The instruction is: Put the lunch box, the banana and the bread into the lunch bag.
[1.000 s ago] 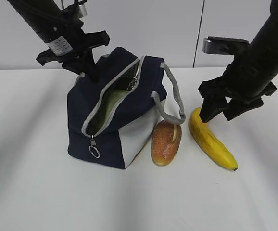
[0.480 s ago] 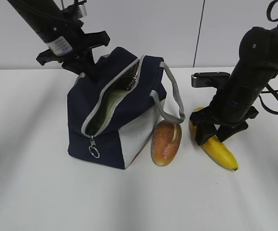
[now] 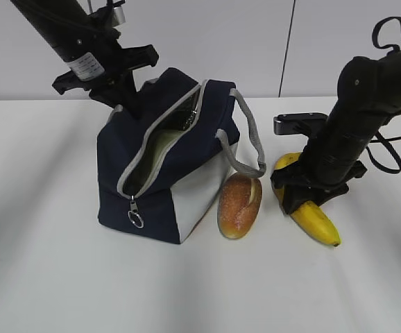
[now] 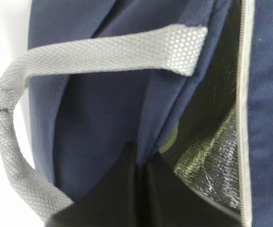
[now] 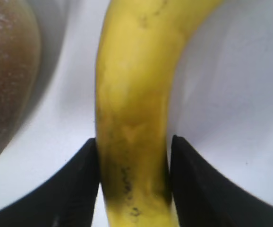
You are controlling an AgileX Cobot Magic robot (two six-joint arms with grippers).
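Observation:
The navy lunch bag stands left of centre with its zipper open. My left gripper is shut on the bag's far top edge, with navy fabric pinched between its jaws. A pale green surface, the lunch box, shows inside the opening against the silver lining. The bread lies against the bag's right side. To the right of it the banana lies on the table. My right gripper is down over its middle, both fingers pressing the banana's sides.
The bag's grey strap loops over the bread, and the other strap hangs by my left gripper. A ring pull dangles at the bag's front. The bread sits just left of my right gripper. White table all round, wall behind.
My right arm came down and left onto the banana, and its jaws narrowed until they touch the fruit. The left gripper and the bag have not moved.

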